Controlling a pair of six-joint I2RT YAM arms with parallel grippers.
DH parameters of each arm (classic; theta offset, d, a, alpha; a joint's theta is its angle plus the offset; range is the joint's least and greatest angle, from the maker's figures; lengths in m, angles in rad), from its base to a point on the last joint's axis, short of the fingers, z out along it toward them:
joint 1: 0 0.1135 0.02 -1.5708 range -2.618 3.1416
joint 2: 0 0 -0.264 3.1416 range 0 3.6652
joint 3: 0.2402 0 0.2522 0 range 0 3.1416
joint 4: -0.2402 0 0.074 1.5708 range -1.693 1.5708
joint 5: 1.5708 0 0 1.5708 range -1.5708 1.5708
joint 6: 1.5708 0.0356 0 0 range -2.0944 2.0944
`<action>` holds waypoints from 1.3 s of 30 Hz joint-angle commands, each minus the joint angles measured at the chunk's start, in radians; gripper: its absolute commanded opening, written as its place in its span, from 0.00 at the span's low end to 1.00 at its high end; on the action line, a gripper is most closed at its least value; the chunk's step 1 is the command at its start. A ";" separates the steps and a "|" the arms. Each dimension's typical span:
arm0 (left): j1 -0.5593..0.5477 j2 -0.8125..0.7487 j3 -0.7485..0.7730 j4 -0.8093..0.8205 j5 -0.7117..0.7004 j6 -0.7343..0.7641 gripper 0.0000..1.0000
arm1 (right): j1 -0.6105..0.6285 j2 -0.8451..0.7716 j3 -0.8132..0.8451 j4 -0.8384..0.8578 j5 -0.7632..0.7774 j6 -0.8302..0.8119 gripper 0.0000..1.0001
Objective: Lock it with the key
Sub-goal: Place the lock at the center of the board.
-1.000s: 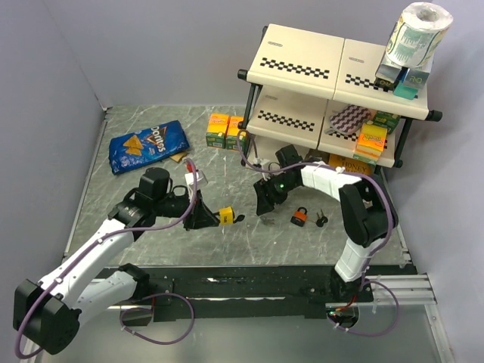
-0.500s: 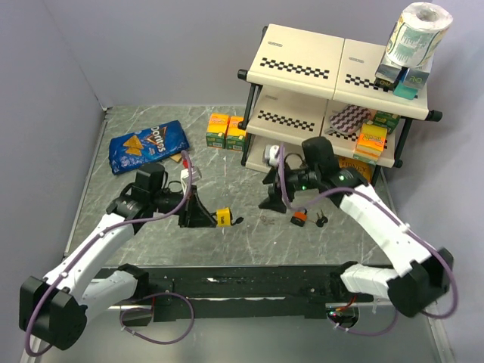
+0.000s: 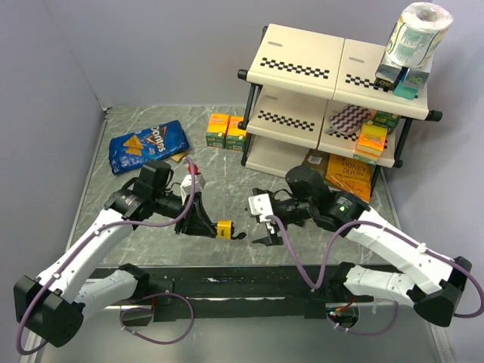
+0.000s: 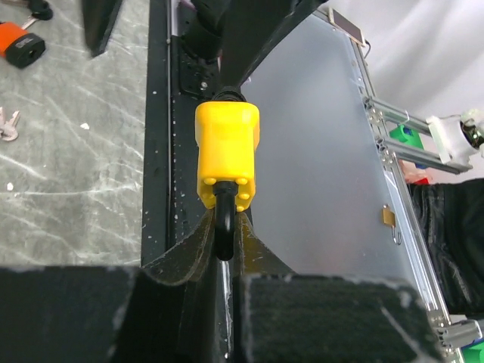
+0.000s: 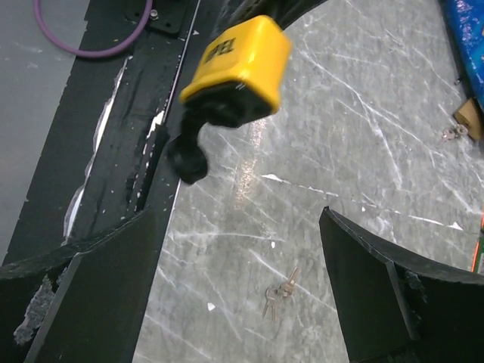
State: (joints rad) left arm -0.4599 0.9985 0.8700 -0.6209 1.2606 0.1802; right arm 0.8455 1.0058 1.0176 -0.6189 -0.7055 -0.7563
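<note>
My left gripper [image 3: 206,221] is shut on the black shackle [image 4: 224,227] of a yellow padlock [image 3: 224,228] and holds it well above the table. The padlock also shows in the left wrist view [image 4: 225,155] and in the right wrist view [image 5: 238,60]. A black-headed key [image 5: 187,155] sticks out of its lower end and also shows in the top view [image 3: 239,235]. My right gripper [image 3: 259,224] is open and empty, just right of the key and apart from it. In the right wrist view [image 5: 242,295] its jaws stand wide apart over bare table.
A small bunch of loose keys [image 5: 280,291] lies on the table under my right gripper. An orange padlock [image 4: 23,43] lies farther right. A three-level shelf rack [image 3: 302,72] stands at the back right, a Doritos bag [image 3: 147,146] at the back left, and small orange boxes [image 3: 225,130] between them.
My right arm has swung forward and left, away from the orange padlock, and its open gripper is now close to the key in the yellow padlock. My left gripper shifted slightly with the padlock.
</note>
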 commanded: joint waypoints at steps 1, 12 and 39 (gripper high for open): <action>-0.028 -0.032 0.015 0.065 0.072 -0.013 0.01 | 0.042 0.030 0.081 0.045 0.028 0.023 0.95; -0.080 -0.055 -0.005 0.131 0.042 -0.071 0.01 | 0.110 0.042 0.119 0.087 0.026 0.061 0.83; -0.135 -0.029 -0.002 0.161 -0.010 -0.087 0.01 | 0.159 0.066 0.156 0.102 0.005 0.045 0.49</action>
State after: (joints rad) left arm -0.5732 0.9668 0.8566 -0.5247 1.2274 0.0917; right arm 0.9924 1.0637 1.1130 -0.5941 -0.6891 -0.7036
